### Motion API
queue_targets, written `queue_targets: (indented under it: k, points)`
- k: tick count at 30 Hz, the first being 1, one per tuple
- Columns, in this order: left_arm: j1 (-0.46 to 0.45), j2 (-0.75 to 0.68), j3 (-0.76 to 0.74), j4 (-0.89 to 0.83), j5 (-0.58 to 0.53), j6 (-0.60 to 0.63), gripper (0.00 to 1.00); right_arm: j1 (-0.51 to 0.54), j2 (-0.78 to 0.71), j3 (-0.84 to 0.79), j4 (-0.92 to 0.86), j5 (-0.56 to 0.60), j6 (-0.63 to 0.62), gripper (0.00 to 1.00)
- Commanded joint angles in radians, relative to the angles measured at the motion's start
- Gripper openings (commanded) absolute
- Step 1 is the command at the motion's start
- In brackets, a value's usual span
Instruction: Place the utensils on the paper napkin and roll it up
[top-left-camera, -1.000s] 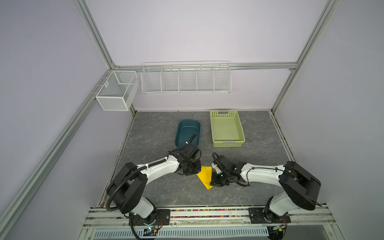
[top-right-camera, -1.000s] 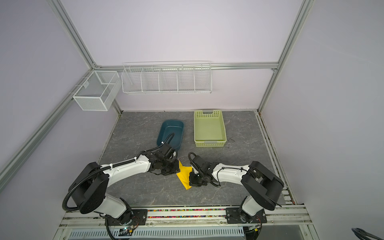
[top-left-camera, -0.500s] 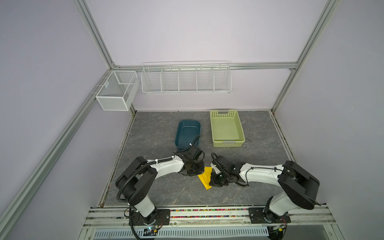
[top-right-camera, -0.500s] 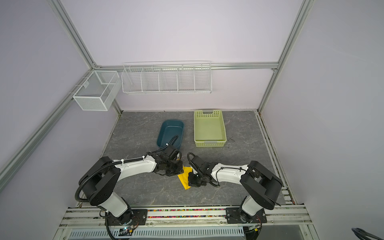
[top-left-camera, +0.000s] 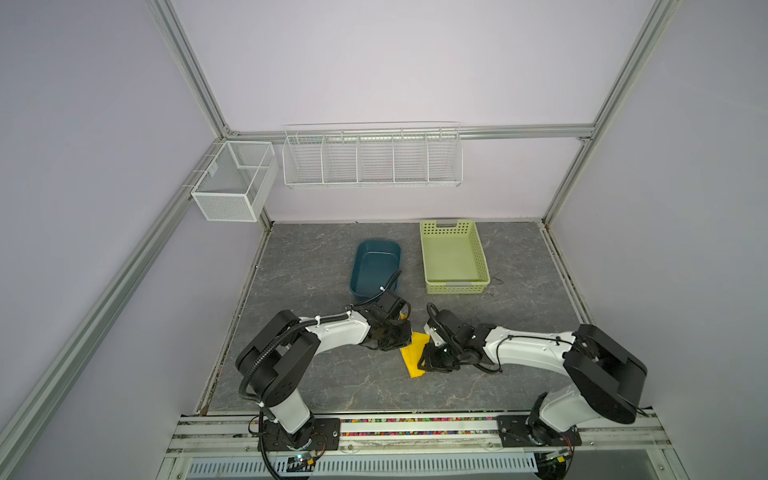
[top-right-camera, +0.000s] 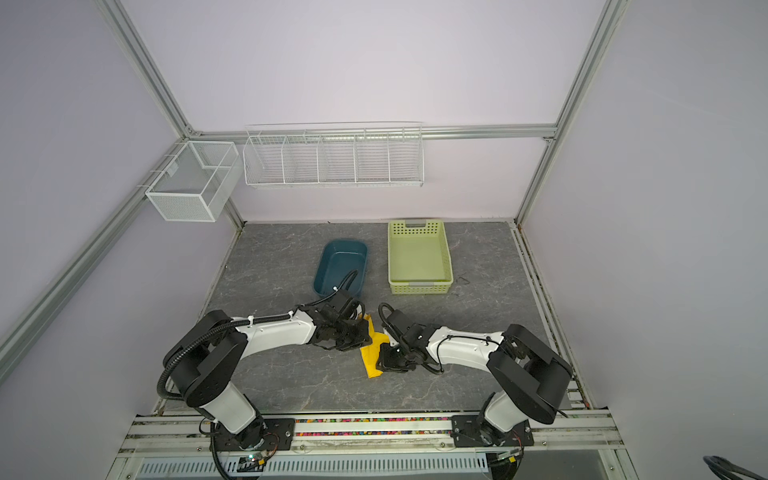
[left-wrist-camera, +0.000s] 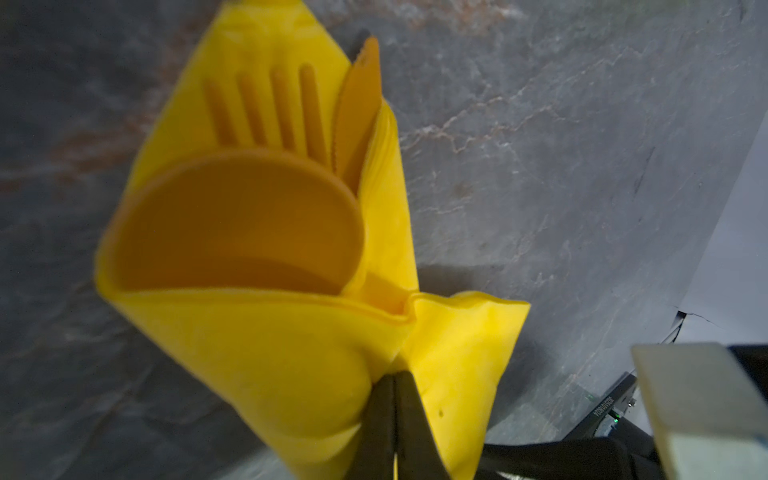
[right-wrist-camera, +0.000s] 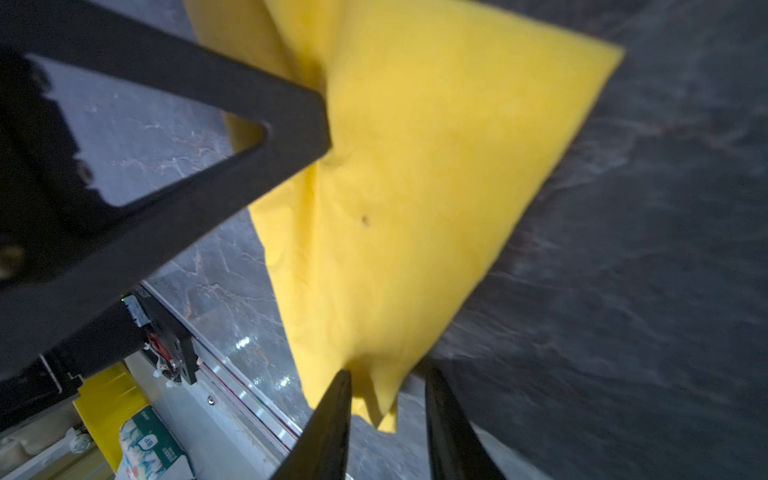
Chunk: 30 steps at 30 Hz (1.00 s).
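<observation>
The yellow paper napkin (top-left-camera: 412, 358) (top-right-camera: 370, 353) lies partly wrapped around the utensils at the front middle of the table. In the left wrist view the spoon (left-wrist-camera: 237, 224), fork (left-wrist-camera: 266, 108) and knife (left-wrist-camera: 358, 112) poke out of the napkin (left-wrist-camera: 291, 353). My left gripper (left-wrist-camera: 394, 376) (top-left-camera: 404, 337) is shut on a fold of the napkin. My right gripper (right-wrist-camera: 387, 370) (top-left-camera: 422, 362) is open, its jaws standing apart either side of a napkin (right-wrist-camera: 415, 166) corner. A black finger of the left gripper (right-wrist-camera: 208, 108) presses the sheet in the right wrist view.
A dark blue tub (top-left-camera: 376, 266) and a pale green perforated basket (top-left-camera: 453, 257) stand behind the arms. A white wire rack (top-left-camera: 372, 156) and a mesh box (top-left-camera: 232, 180) hang on the walls. The metal rail (top-left-camera: 415, 419) runs along the table's front edge.
My right gripper's jaws have parted and let go of the napkin's corner. The left arm has shifted a little and still pinches the napkin.
</observation>
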<state>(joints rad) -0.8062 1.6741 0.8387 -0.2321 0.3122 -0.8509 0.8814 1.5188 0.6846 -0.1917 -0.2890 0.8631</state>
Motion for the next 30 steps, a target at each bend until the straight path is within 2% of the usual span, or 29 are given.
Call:
queue_targets:
  k: [1,7,13,21,30]
  points:
    - [-0.004,0.048,-0.044,-0.031,-0.038,0.017,0.06,-0.045,-0.021,-0.048,-0.018,-0.014,-0.014,0.43]
    - [-0.004,0.047,-0.052,-0.018,-0.032,0.021,0.06,-0.11,-0.016,-0.12,0.136,-0.114,0.015,0.51]
    - [-0.004,0.044,-0.061,-0.006,-0.031,0.021,0.06,-0.136,0.058,-0.113,0.244,-0.181,0.028,0.51]
    - [-0.004,0.04,-0.066,-0.003,-0.032,0.017,0.06,-0.165,0.128,-0.076,0.256,-0.192,0.001,0.36]
    - [-0.002,-0.005,-0.022,-0.039,-0.056,0.026,0.08,-0.171,0.135,-0.043,0.196,-0.17,-0.042,0.09]
